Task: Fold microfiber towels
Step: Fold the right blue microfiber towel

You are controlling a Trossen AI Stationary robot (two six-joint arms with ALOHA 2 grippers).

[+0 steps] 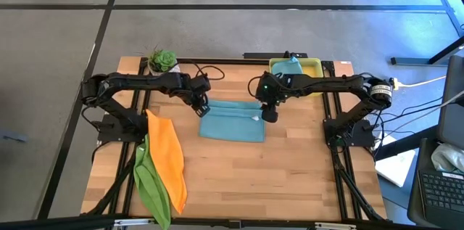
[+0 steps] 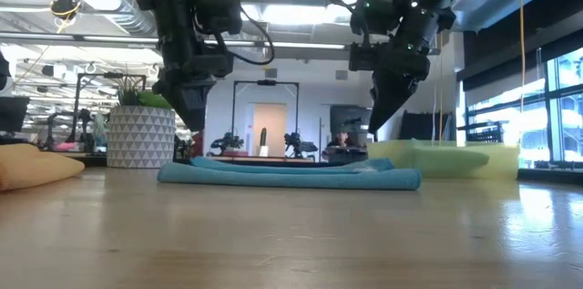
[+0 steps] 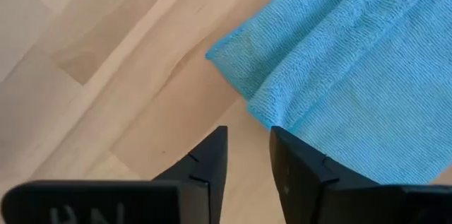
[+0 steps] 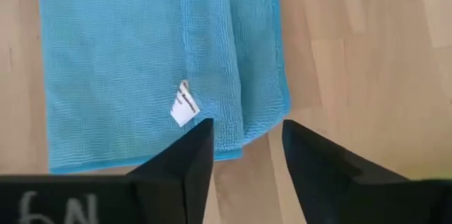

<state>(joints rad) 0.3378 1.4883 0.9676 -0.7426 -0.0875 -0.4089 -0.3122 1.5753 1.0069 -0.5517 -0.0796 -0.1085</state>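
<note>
1. The teal towel [image 1: 232, 120] lies folded in the middle of the tabletop [image 1: 290, 179], as a flat double layer. A small white label [image 4: 182, 105] shows on its upper face.
2. The left gripper [image 1: 204, 107] hangs just above the towel's corner at 10 o'clock. Its fingers [image 3: 208, 164] stand a little apart and hold nothing.
3. The right gripper [image 1: 269, 114] hangs above the corner at 2 o'clock, also apart by a moderate gap and empty; the towel edge lies under it, not between its fingers.
4. My judgement: one fold of this towel is just finished and both grippers have let go of it. The next move probably needs a second fold, or a transfer to the yellow tray [image 1: 313, 66] at 1 o'clock, where another teal cloth [image 1: 288, 64] already rests.
5. For a new fold, both grippers must go down and pinch both layers together, otherwise the upper layer may slide.
6. The orange towel [image 1: 165, 159] and the lime green towel [image 1: 151, 181] wait unfolded at 8 o'clock, touching each other.
7. A potted plant [image 1: 162, 62] stands at 11 o'clock.
</note>
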